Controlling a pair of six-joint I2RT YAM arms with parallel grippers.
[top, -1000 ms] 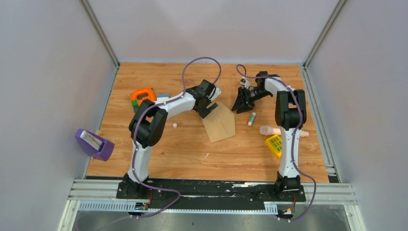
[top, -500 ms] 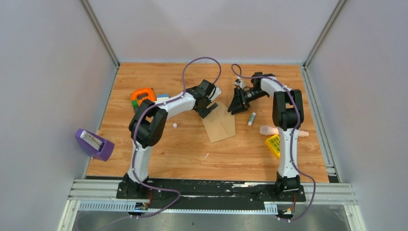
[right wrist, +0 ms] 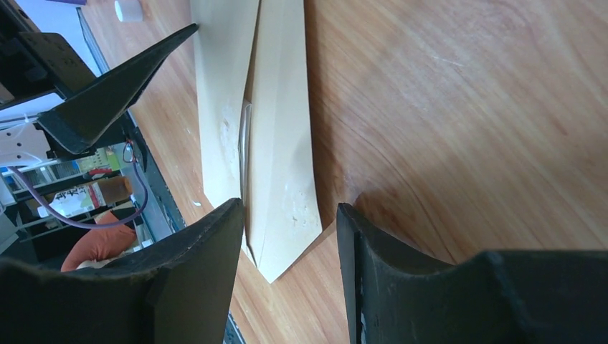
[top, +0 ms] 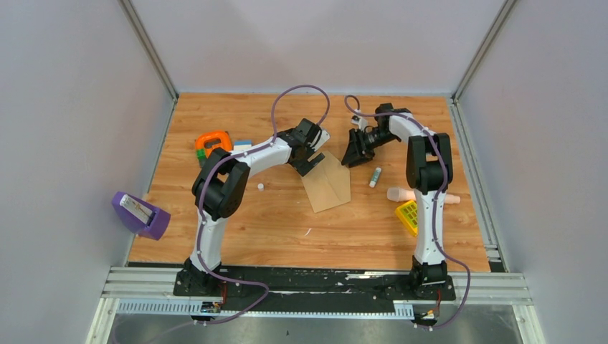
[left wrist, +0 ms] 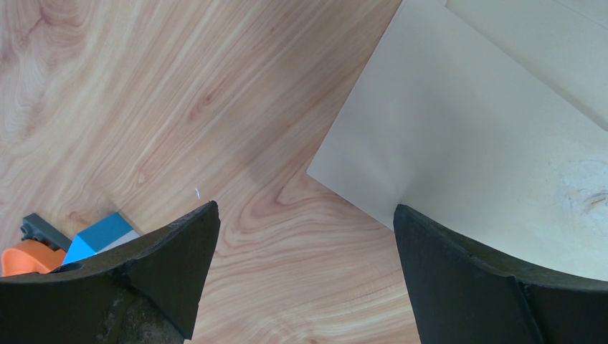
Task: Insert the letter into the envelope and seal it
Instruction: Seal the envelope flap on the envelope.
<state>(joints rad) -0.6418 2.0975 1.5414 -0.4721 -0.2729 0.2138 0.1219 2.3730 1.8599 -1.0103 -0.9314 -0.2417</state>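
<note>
The tan-brown envelope (top: 328,184) lies flat on the wood table near the middle. In the right wrist view it (right wrist: 283,143) shows a folded panel ending in a point between my fingers, with a thin slit along the fold. The letter does not show as a separate sheet. My left gripper (top: 310,162) is open and empty at the envelope's far left corner; in its wrist view (left wrist: 305,215) bare wood lies between the fingers and the envelope (left wrist: 466,129) is at the upper right. My right gripper (top: 353,152) is open and empty, low beside the envelope's far right corner (right wrist: 290,215).
An orange tool (top: 214,142) and a blue block (top: 242,145) sit at the left. A small white cap (top: 261,187) lies left of the envelope. A glue stick (top: 375,177), a cream cylinder (top: 401,193) and a yellow piece (top: 409,216) lie at the right. A purple holder (top: 140,213) stands off the table's left edge.
My right gripper has moved a little left and farther back, closer to the envelope's far right corner. The left arm and the envelope have not moved.
</note>
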